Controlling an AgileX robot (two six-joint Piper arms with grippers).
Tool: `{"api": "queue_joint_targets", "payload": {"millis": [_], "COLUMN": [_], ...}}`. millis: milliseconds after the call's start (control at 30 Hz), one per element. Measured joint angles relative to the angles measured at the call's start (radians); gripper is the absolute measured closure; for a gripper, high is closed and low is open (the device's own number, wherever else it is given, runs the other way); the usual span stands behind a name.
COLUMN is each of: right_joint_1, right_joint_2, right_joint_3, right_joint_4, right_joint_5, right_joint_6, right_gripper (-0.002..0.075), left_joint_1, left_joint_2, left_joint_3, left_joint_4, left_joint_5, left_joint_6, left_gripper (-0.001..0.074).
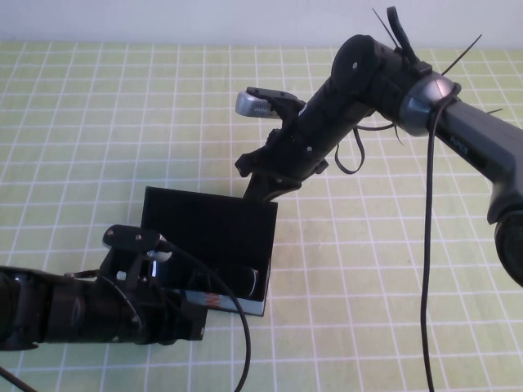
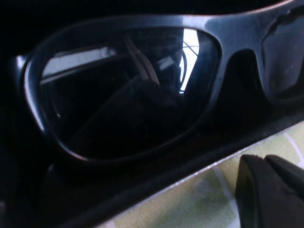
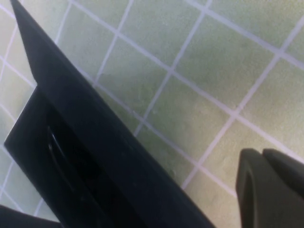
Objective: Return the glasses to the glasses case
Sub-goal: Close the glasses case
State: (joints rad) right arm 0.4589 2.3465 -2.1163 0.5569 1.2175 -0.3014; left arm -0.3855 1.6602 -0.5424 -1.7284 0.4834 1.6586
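The black glasses case (image 1: 204, 229) stands open at the table's middle, lid upright. The black glasses (image 1: 245, 280) lie inside it; in the left wrist view one lens and the frame (image 2: 223, 42) fill the picture above the case's front wall (image 2: 142, 190). My left gripper (image 1: 184, 314) sits low against the case's near left corner, its fingers (image 2: 270, 190) together and empty. My right gripper (image 1: 260, 189) hangs just behind the lid's top edge (image 3: 95, 128), its fingers (image 3: 270, 190) together and empty.
A green cloth with a white grid (image 1: 392, 310) covers the table. The right arm (image 1: 368, 90) reaches in from the upper right, with a loose black cable (image 1: 426, 269) hanging from it. The case's white printed side (image 1: 214, 300) faces me.
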Motion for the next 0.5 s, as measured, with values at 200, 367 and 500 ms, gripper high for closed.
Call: {"api": "queue_joint_targets", "payload": {"millis": [200,367,500], "right_joint_1": [0.004,0.046,0.084], "right_joint_2": [-0.037,-0.121,-0.172], "right_joint_3": [0.021,0.101,0.150], "right_joint_4": [0.006,0.006,0.010], "right_joint_5": [0.001,0.002,0.005], "right_joint_6": [0.000,-0.006,-0.018], "right_gripper": [0.0737,0.0737,0.0737], "left_joint_1": [0.000,0.000,0.000], "left_joint_2": [0.000,0.000,0.000], "left_joint_3": [0.000,0.000,0.000], "left_joint_4": [0.000,0.000,0.000], "left_joint_5": [0.000,0.000,-0.004], "left_joint_6": [0.000,0.000,0.012], "left_gripper": [0.0737,0.0737,0.0737]}}
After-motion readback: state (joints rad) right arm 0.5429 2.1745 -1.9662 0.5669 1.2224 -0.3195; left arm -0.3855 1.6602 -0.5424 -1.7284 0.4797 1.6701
